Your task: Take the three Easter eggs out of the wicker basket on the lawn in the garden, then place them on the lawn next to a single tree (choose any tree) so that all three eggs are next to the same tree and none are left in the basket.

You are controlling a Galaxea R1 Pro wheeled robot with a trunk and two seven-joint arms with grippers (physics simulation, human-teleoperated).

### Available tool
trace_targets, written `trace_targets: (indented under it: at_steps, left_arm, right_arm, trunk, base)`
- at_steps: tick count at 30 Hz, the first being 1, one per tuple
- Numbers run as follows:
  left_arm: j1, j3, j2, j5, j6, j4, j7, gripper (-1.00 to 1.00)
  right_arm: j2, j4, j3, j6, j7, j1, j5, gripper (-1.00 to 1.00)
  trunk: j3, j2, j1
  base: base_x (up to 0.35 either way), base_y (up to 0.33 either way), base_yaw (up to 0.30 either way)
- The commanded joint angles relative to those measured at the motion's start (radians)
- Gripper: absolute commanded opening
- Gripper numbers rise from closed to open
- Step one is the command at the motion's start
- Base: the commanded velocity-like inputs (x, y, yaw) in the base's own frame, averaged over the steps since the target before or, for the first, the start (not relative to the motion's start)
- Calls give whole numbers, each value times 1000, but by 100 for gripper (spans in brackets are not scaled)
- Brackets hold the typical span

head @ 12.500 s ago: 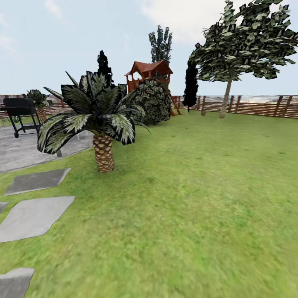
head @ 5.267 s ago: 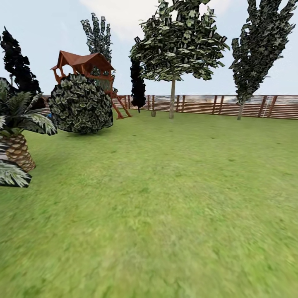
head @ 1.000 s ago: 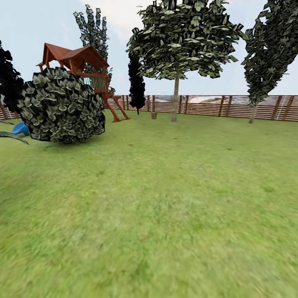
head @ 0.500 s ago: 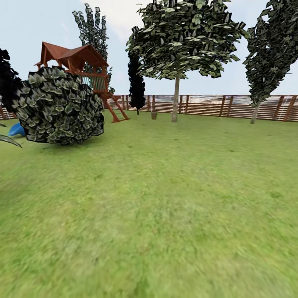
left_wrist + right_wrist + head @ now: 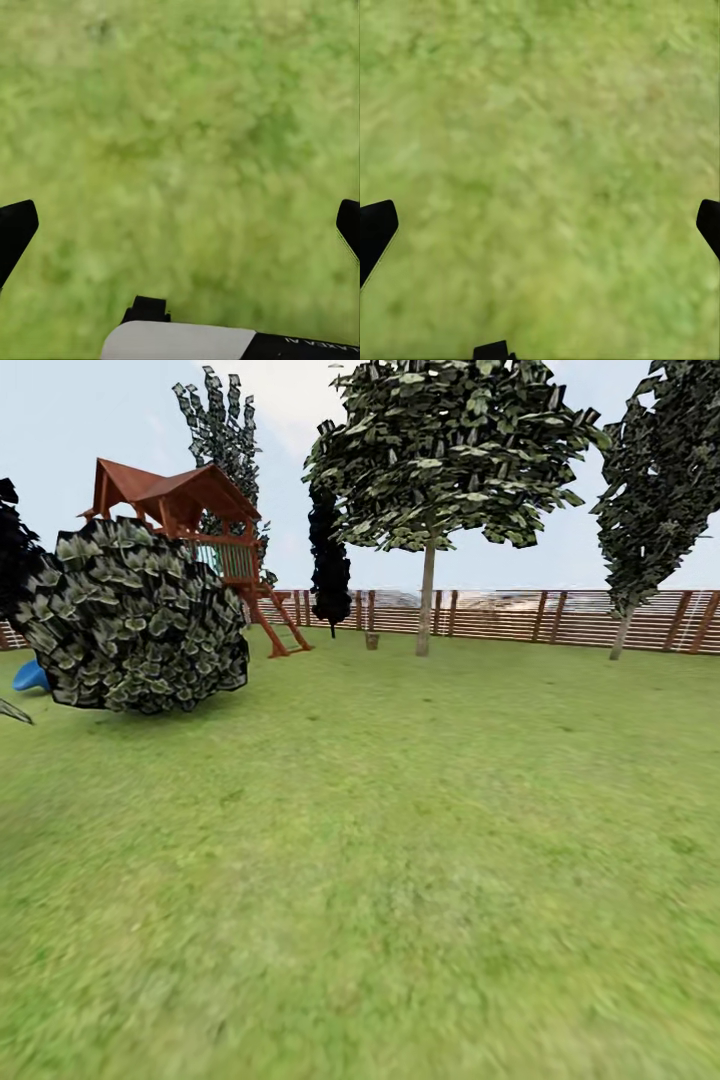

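The lawn (image 5: 400, 840) stretches ahead to the garden's slat fence (image 5: 520, 615). A tree (image 5: 427, 600) with a pale bare trunk and a leafy crown stands far off near the fence. Just left of its trunk sits a small brown thing (image 5: 372, 641) that looks like the wicker basket, too far away to show its weave. The Easter eggs are hidden at this distance. My left gripper (image 5: 180, 225) hangs open over bare grass, its dark fingertips (image 5: 15, 229) wide apart. My right gripper (image 5: 540, 225) is open over grass too.
A big round bush (image 5: 135, 620) stands at the left, with a blue slide (image 5: 30, 677) beside it and the red-brown play tower (image 5: 190, 500) behind. A dark cypress (image 5: 330, 560) rises by the fence. Another tree (image 5: 622, 630) stands at the far right.
The camera has moved forward over the lawn: the bush has slid left and grown, and the palm has left the picture. The grippers stay open.
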Motion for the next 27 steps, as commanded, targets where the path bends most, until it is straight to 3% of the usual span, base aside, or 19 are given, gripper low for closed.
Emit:
trace_targets:
  at_steps: [1, 7, 27]
  left_arm:
    - [0, 0, -1, 4, -2, -1, 1, 100]
    - [0, 1, 11, 5, -2, -1, 0, 100]
    - [0, 0, 13, 4, -4, -1, 0, 100]
  right_arm:
    - [0, 2, -1, -6, 2, -1, -5, 100]
    - [0, 2, -1, -6, 2, -1, -6, 100]
    - [0, 2, -1, -6, 2, -1, -5, 100]
  trunk:
    - [-1, -1, 1]
    - [-1, -1, 1]
    - [-1, -1, 1]
  base:
    - [340, 0, 0]
    - [340, 0, 0]
    - [340, 0, 0]
